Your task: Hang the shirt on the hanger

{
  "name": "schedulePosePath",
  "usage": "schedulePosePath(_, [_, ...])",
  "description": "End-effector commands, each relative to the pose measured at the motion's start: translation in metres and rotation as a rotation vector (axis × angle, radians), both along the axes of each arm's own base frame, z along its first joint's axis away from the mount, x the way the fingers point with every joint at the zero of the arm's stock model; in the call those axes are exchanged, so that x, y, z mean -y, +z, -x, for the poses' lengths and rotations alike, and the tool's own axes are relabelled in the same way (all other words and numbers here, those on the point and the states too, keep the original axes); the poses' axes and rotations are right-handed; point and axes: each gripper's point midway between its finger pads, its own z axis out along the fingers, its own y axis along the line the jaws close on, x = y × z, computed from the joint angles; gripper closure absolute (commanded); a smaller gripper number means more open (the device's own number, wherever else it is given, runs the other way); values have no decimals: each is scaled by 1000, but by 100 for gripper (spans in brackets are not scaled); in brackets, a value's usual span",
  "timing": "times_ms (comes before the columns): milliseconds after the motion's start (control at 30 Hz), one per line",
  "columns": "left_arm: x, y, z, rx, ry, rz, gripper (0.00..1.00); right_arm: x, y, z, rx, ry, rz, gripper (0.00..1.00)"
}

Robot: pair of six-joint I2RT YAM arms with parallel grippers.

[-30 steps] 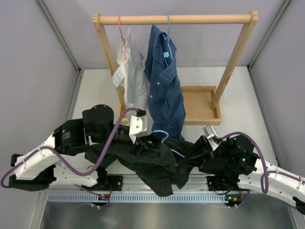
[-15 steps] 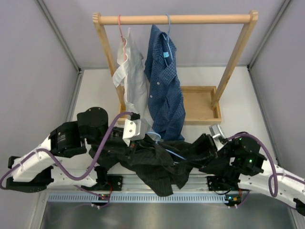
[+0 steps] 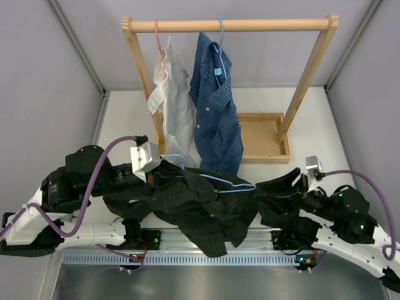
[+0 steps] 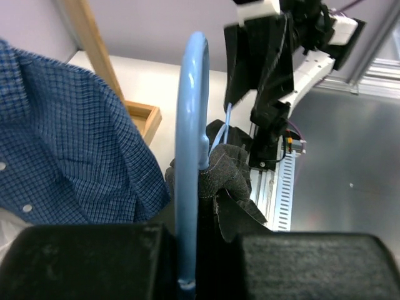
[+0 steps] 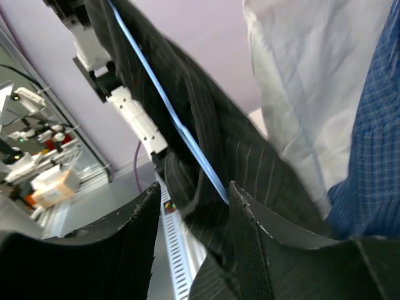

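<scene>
My left gripper (image 4: 187, 253) is pressed together on the hanger (image 4: 187, 156), pinching the light-blue wire at its hook end; in the left wrist view the wire rises straight up from between my fingers (image 4: 81, 262) and curls over at the top. The shirt (image 3: 200, 209) lies in a dark heap over the hanger, between my two arms at the near edge of the table (image 3: 312, 119); from above, the blue wire shows across the top of the cloth, running from my left gripper toward my right one; the lowest fold droops past the table's near edge. My right gripper (image 3: 276, 187) sits just beside the shirt's right end with its jaws spread; in the right wrist view the striped cloth and the wire cross in front of them, and I cannot tell whether either finger touches the cloth. Behind, a white shirt (image 3: 172, 106) and a blue checked shirt (image 3: 215, 112) hang side by side on a wooden rack (image 3: 231, 25); a wooden tray (image 3: 265, 147) sits at its foot.
</scene>
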Motion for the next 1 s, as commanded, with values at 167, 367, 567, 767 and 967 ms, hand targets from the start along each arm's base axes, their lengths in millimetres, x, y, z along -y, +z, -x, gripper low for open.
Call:
schedulePosePath(167, [2,28,-38,-55,230,164,100,-53,-30,12,-194,217,-23,55])
schedulePosePath(367, [9,23,-41,-77,243,180,100,-70,-47,-24,-293,84,-64,60])
schedulePosePath(567, [12,20,-40,-86,234,197,100,-74,-45,-38,-327,33,-127,68])
schedulePosePath(767, [4,21,-39,-86,243,222,100,-56,-59,-65,-375,-144,-168,99])
schedulePosePath(967, [-19,25,-38,-74,273,263,100,-15,-77,-95,-430,-422,-117,100])
